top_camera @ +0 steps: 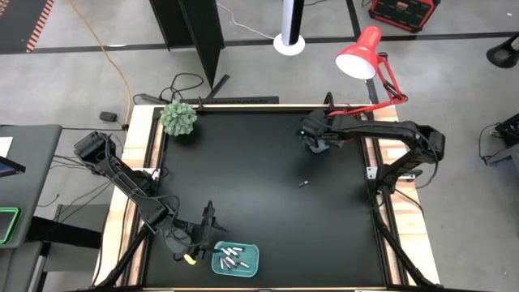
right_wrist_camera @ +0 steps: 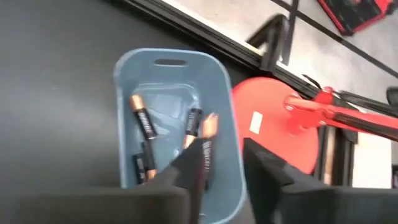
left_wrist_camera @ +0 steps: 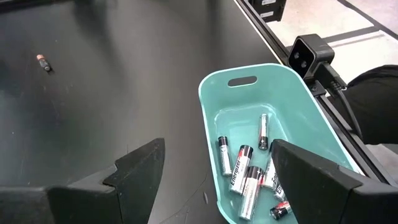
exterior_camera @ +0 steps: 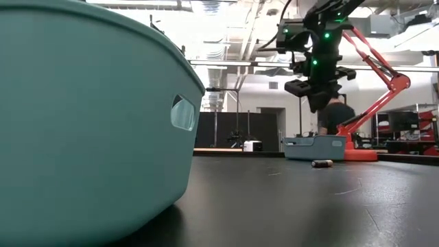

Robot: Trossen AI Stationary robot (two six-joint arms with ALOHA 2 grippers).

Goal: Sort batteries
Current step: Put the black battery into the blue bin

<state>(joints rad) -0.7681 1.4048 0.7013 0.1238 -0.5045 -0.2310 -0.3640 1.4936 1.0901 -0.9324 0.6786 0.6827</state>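
A teal tray at the table's near edge holds several whitish-silver batteries. My left gripper hovers open just left of it. At the far right, a blue tray holds dark batteries with copper ends. My right gripper hangs above that tray, fingers apart. One dark battery lies alone on the black table, also seen in the low view and the left wrist view. My right gripper has its fingers apart, pointing slantwise down over the blue tray. A dark battery shows right at one fingertip, its copper end away from the finger. Whether the finger touches it I cannot tell.
A red desk lamp stands with its round base beside the blue tray at the far right corner. A green plant sits at the far left corner. A small camera is mounted at the near edge by the teal tray.
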